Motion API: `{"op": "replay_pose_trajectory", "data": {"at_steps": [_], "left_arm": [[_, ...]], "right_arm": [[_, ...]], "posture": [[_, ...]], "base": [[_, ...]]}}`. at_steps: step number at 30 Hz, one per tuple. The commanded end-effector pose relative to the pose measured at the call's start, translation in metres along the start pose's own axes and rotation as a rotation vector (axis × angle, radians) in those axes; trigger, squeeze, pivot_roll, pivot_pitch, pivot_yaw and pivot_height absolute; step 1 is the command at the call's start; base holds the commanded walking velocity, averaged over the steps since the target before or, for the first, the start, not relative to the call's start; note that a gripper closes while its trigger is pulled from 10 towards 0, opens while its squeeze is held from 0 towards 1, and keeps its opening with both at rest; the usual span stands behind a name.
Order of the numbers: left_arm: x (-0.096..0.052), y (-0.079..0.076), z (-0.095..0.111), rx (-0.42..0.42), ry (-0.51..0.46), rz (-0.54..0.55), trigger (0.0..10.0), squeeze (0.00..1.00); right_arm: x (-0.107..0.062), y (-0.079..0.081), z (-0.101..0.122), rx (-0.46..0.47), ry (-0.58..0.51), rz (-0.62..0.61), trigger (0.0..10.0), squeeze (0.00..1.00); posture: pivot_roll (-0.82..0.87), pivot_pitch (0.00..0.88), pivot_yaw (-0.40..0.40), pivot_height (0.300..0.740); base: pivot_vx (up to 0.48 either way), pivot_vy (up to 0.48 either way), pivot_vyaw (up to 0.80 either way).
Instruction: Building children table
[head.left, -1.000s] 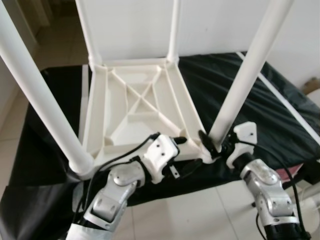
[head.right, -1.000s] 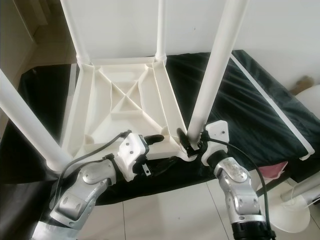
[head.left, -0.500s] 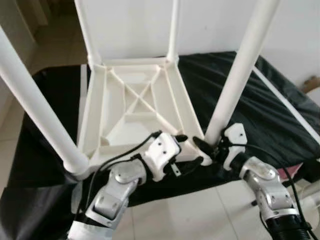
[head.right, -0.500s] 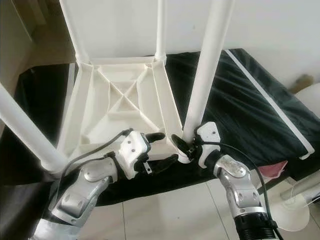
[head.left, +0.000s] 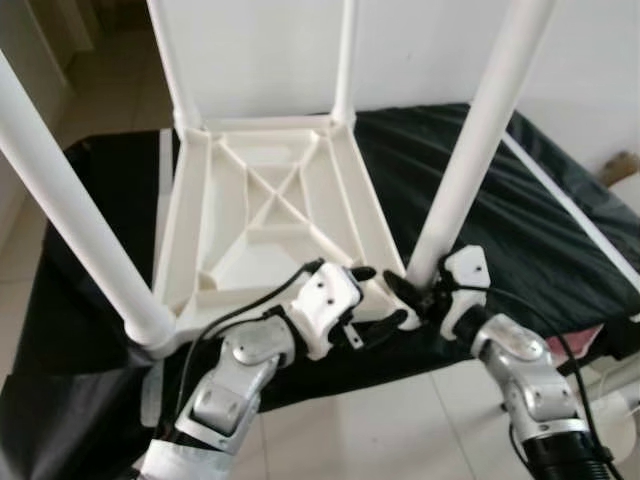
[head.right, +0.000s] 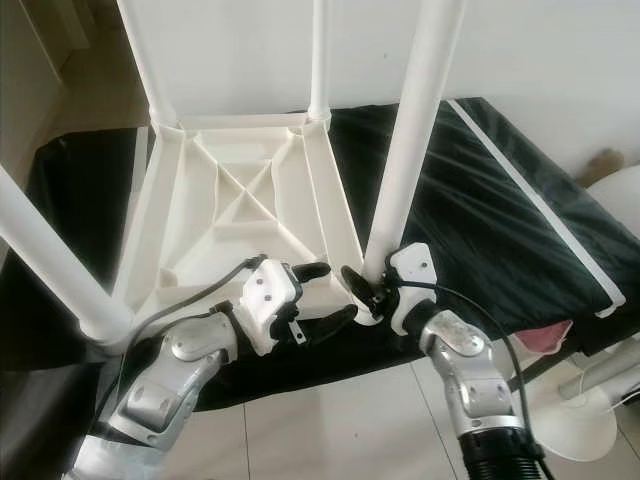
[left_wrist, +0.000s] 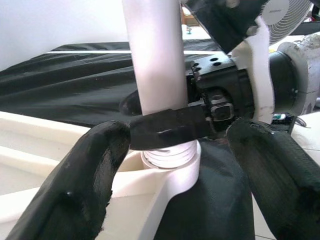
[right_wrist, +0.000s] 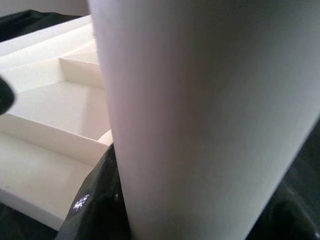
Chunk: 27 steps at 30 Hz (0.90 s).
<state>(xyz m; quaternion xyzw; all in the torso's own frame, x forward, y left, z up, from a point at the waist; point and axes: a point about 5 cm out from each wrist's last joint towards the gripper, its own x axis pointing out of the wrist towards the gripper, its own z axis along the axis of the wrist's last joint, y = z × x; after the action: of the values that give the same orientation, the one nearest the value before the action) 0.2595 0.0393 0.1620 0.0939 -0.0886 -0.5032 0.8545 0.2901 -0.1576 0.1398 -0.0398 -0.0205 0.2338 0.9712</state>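
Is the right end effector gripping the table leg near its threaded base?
Yes: the right end effector is clamped round the white table leg just above its threads.

Black cloth (head.left: 520, 215) over the surface, tiled floor (head.left: 400, 430), perhaps a white fan (head.right: 585, 425)

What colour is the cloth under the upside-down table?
The cloth is black, with a white stripe along one side; the right eye view shows it best.

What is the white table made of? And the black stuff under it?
The table looks like moulded plastic: smooth, slightly glossy white, with thin ribs crossing its underside. The leg held by the right gripper looks like matching plastic tube. The black sheet seems thin shiny plastic film or fabric; it wrinkles and glints.
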Motion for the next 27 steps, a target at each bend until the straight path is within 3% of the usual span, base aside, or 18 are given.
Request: {"op": "replay_pose_trajectory", "data": {"at_steps": [1, 4, 7, 11, 14, 21, 27], "left_arm": [[-0.001, 0.004, -0.001, 0.015, 0.004, 0.075, 10.0, 0.00], [0.000, 0.004, -0.001, 0.017, 0.001, 0.077, 10.0, 0.00], [0.000, 0.003, -0.001, 0.017, -0.001, 0.092, 10.0, 0.00], [-0.001, 0.004, -0.001, 0.016, -0.001, 0.107, 10.0, 0.00], [-0.005, 0.006, -0.003, 0.018, 0.008, 0.130, 10.0, 0.00], [-0.007, 0.010, -0.002, 0.012, 0.004, 0.153, 10.0, 0.00], [-0.006, 0.007, -0.002, -0.008, 0.001, 0.138, 10.0, 0.00]], "right_arm": [[-0.003, -0.003, -0.001, -0.001, 0.020, -0.068, 10.0, 0.00], [-0.003, -0.001, -0.001, -0.010, 0.032, -0.087, 10.0, 0.00], [-0.005, -0.001, -0.004, 0.029, 0.037, -0.232, 10.0, 0.00], [-0.007, -0.001, -0.006, 0.039, 0.046, -0.301, 10.0, 0.00], [-0.010, 0.001, -0.013, 0.077, 0.071, -0.479, 10.0, 0.00], [-0.012, 0.005, -0.017, 0.130, 0.088, -0.639, 10.0, 0.00], [-0.014, 0.015, -0.020, 0.163, 0.101, -0.691, 10.0, 0.00]], "posture": [[-0.04, 0.051, -0.058, 0.740], [-0.04, 0.051, -0.058, 0.740], [-0.02, 0.057, -0.078, 0.740], [-0.02, 0.056, -0.084, 0.740], [-0.01, 0.062, -0.092, 0.740], [0.00, 0.066, -0.086, 0.740], [0.00, 0.063, -0.070, 0.740]], "base": [[0.000, 0.000, 0.00], [0.000, 0.000, 0.00], [0.000, 0.000, 0.00], [0.000, 0.000, 0.00], [0.000, 0.000, 0.00], [0.000, 0.000, 0.00], [0.000, 0.000, 0.00]]}}
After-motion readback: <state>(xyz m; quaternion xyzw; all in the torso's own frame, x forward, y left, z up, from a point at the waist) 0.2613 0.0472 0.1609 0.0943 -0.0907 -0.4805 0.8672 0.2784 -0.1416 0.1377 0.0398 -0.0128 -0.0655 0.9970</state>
